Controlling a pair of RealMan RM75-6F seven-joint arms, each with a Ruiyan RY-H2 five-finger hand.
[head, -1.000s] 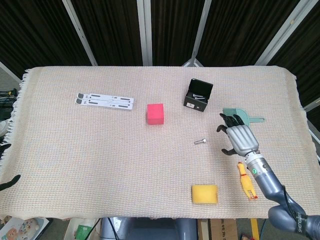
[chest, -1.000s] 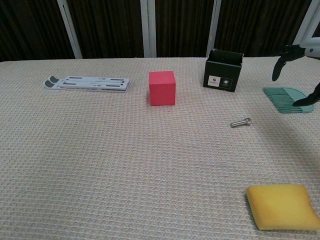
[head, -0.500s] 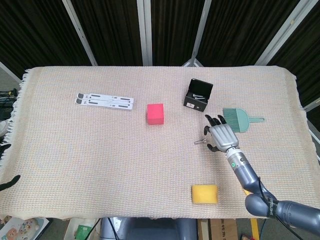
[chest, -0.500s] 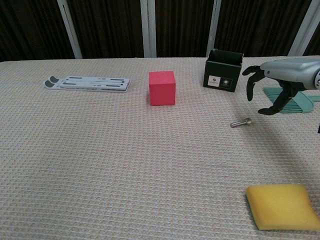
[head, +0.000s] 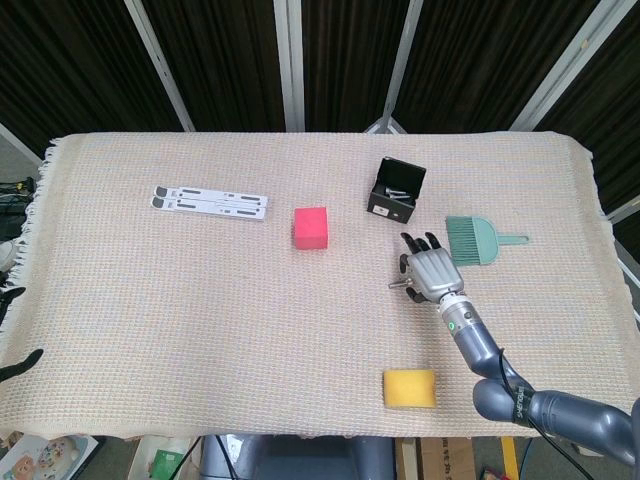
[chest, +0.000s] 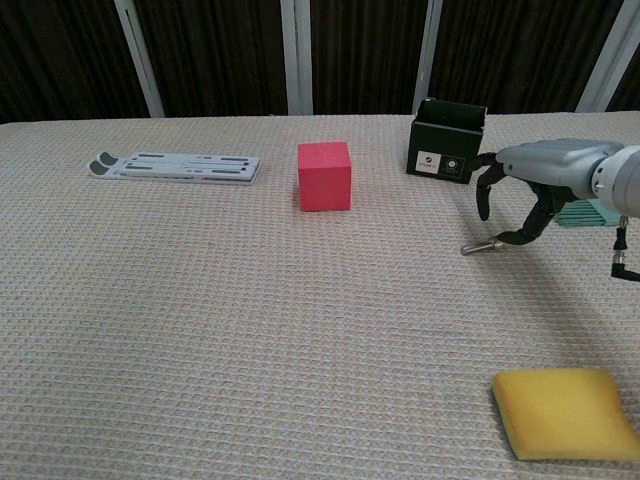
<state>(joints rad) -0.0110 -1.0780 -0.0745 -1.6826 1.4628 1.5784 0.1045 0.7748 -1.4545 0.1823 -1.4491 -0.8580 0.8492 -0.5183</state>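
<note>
A small metal bolt lies on the woven cloth right of centre. My right hand hovers over it with fingers curved and apart; one dark fingertip reaches down to the bolt's right end. Nothing is gripped. In the head view the right hand covers most of the bolt, of which only the left tip shows. My left hand's dark fingertips show at the left edge of the head view.
A red cube sits mid-table, and a black open box lies just beyond the hand. A teal hand brush lies right of the hand, a yellow sponge near the front edge, and a white slotted strip at far left.
My right hand has moved left from over the teal brush to above the bolt and has come lower, a fingertip now at the bolt. Nothing else has moved.
</note>
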